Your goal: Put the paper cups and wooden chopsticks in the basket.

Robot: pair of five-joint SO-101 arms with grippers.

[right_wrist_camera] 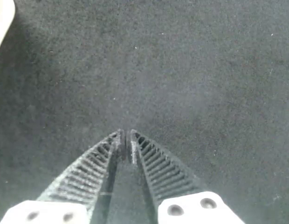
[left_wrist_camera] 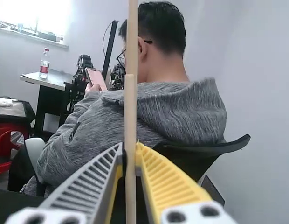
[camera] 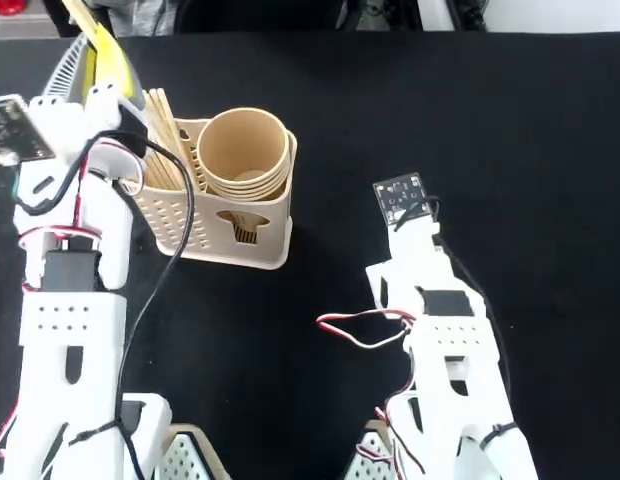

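Note:
A cream slotted basket [camera: 225, 235] stands on the black table at the back left. Stacked paper cups [camera: 245, 150] sit in its right compartment, and several wooden chopsticks [camera: 170, 135] lean in its left one. My left gripper [camera: 90, 55] is raised just behind and to the left of the basket. In the left wrist view this gripper [left_wrist_camera: 129, 149] is shut on two wooden chopsticks [left_wrist_camera: 131, 93], which stand upright between the grey and yellow fingers. My right gripper [right_wrist_camera: 126, 135] is shut on nothing, low over bare black cloth to the right of the basket.
The right arm [camera: 440, 330] stretches from the front edge toward the table's middle. The left arm [camera: 65, 300] rises along the left side, its black cable [camera: 180, 230] hanging in front of the basket. A pale corner [right_wrist_camera: 2, 18] edges the right wrist view.

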